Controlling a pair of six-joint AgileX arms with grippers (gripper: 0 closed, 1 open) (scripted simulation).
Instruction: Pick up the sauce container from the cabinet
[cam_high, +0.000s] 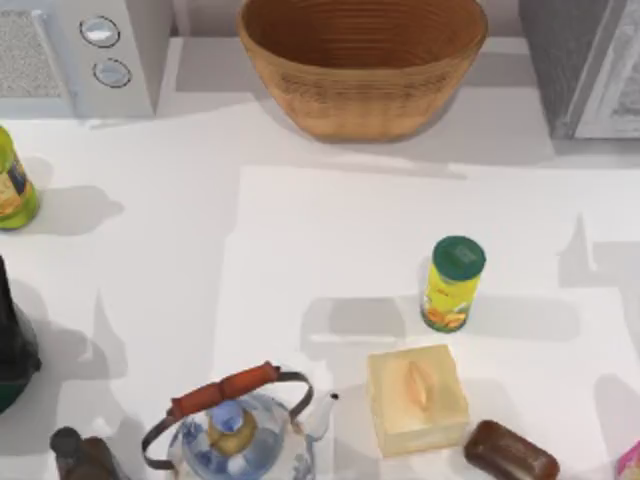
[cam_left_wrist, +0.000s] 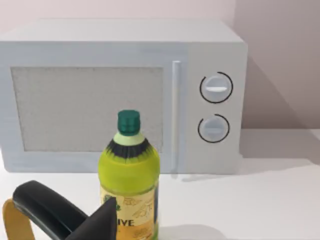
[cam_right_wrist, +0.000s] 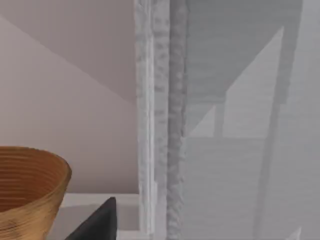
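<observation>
Microwave (cam_high: 85, 55) far left, basket (cam_high: 362, 65) far centre, cabinet (cam_high: 585, 65) far right. Bottle (cam_high: 15, 185) at left edge. Can (cam_high: 453, 284) right of centre; kettle (cam_high: 240, 430) near, block (cam_high: 416, 399) to its right.

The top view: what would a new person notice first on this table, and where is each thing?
The big woven basket at the back middle catches the eye first, with the white microwave at the back left corner. Nearer the front stand the yellow can with a green lid, right of centre, and the blue-and-white kettle at the front edge. The yellow-green bottle stands at the left edge.
</observation>
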